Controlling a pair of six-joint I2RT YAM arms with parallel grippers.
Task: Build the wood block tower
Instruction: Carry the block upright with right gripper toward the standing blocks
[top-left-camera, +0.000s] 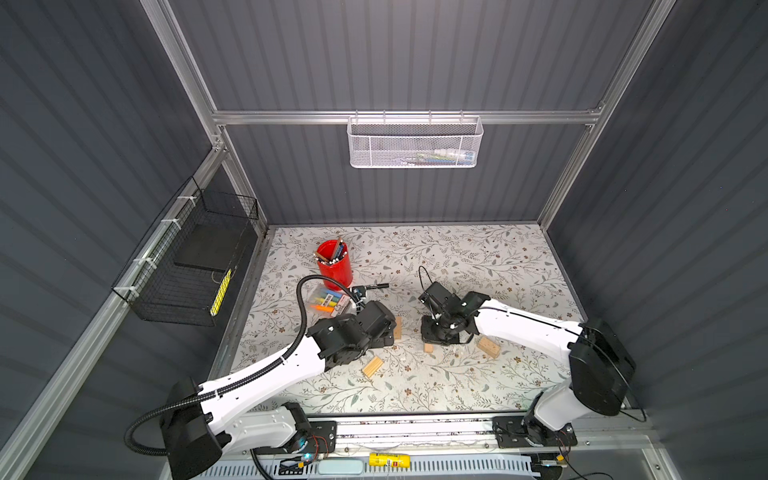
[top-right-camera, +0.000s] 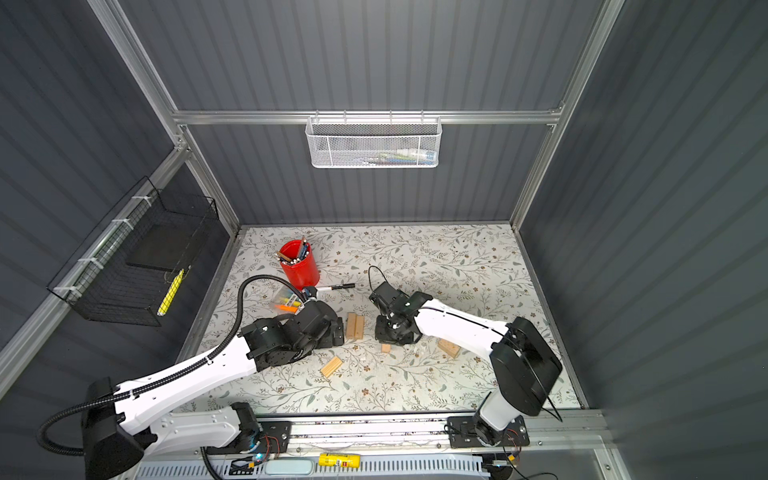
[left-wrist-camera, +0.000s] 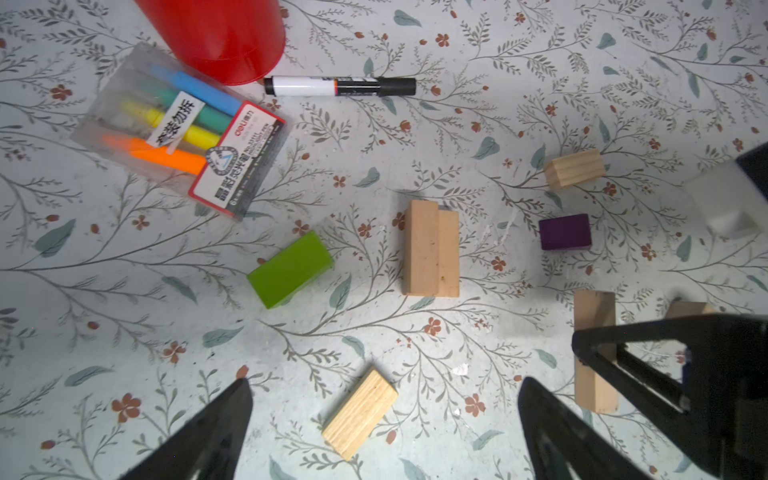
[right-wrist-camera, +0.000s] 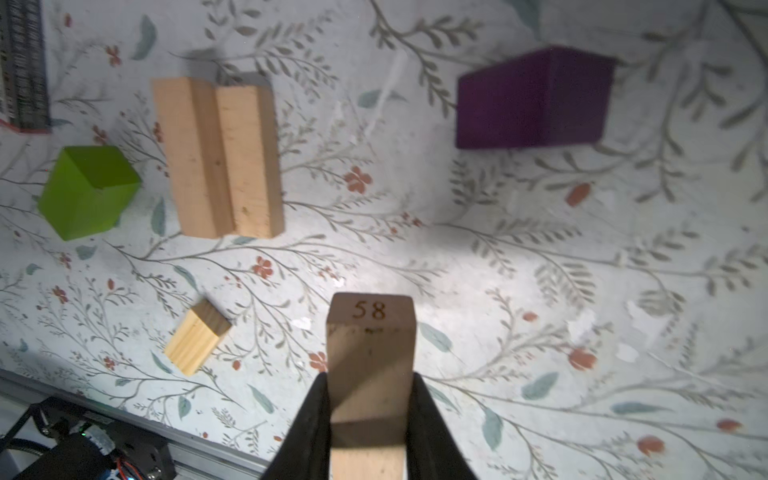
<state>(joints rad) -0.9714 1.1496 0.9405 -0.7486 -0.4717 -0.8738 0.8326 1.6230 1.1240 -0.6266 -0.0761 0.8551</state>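
Observation:
In the right wrist view my right gripper (right-wrist-camera: 371, 399) is shut on a pale wood brick (right-wrist-camera: 370, 345) marked 58, low over the table. The same brick (left-wrist-camera: 594, 374) shows in the left wrist view, and its end (top-left-camera: 429, 347) pokes out under the gripper in a top view. My left gripper (left-wrist-camera: 386, 395) hangs open over a grooved block (left-wrist-camera: 359, 413). Two pale bricks (left-wrist-camera: 432, 249) lie side by side, between a lime-green block (left-wrist-camera: 291, 269) and a purple block (left-wrist-camera: 565, 232). Another grooved block (left-wrist-camera: 573, 168) lies beyond. A brick lies under the right arm. No tower is in view.
A red pen cup (top-left-camera: 334, 264) stands at the back left, with a highlighter packet (left-wrist-camera: 178, 133) and a black-and-white marker (left-wrist-camera: 338, 86) beside it. The table's front rail (top-left-camera: 415, 428) runs between the arm bases. A black wire basket (top-left-camera: 195, 257) hangs on the left wall.

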